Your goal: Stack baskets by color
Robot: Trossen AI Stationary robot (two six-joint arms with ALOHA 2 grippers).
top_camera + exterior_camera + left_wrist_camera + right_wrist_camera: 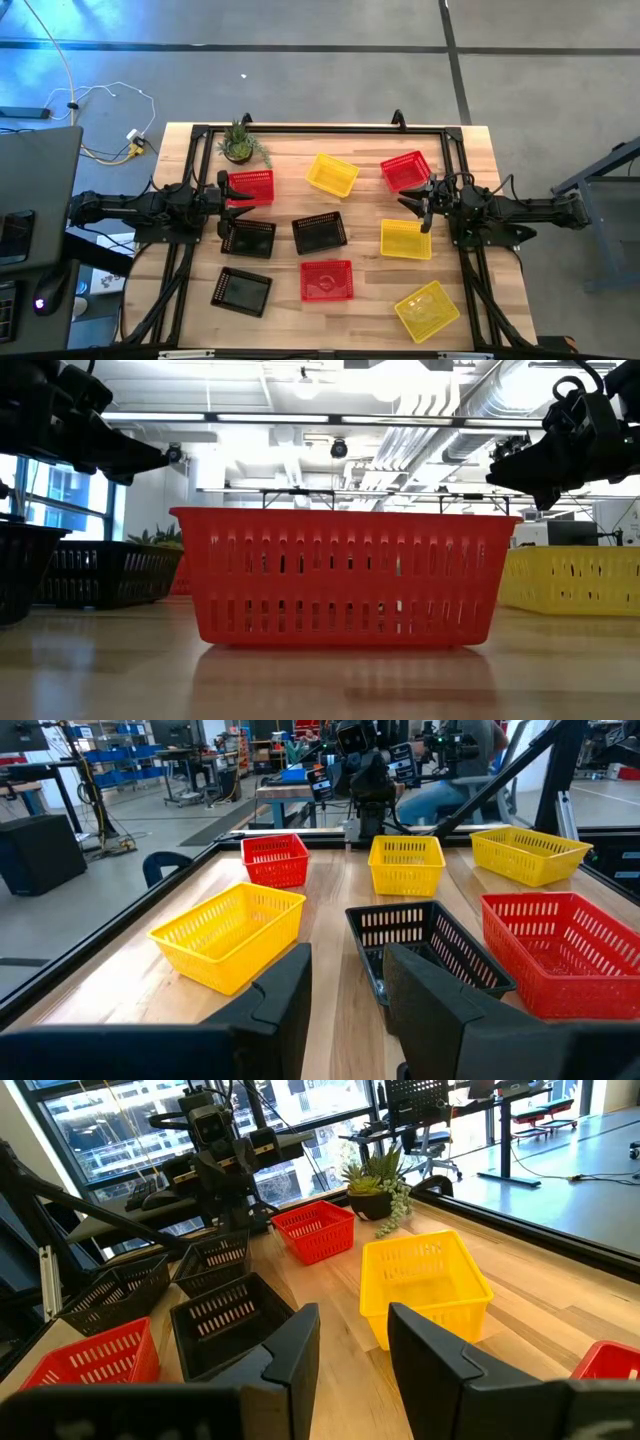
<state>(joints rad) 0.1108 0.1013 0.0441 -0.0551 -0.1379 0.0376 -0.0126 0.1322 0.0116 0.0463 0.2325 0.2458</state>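
Observation:
Nine mesh baskets stand apart on their bottoms on the wooden table, none inside another. Red baskets: far left (pixel 250 187), far right (pixel 405 170), near middle (pixel 327 280). Yellow baskets: far middle (pixel 332 173), right (pixel 405 239), near right (pixel 427 310). Black baskets: left (pixel 247 238), middle (pixel 320 233), near left (pixel 241 291). My left gripper (pixel 228 205) hovers open at the left side, between the far-left red and left black baskets; its fingers (pixel 345 1000) hold nothing. My right gripper (pixel 420 205) hovers open at the right side, also holding nothing (pixel 353 1355).
A small green potted plant (pixel 240 143) stands at the far left corner. A black frame (pixel 330 128) runs round the table's far and side edges. Bare wood shows between the baskets and along the near edge (pixel 330 325).

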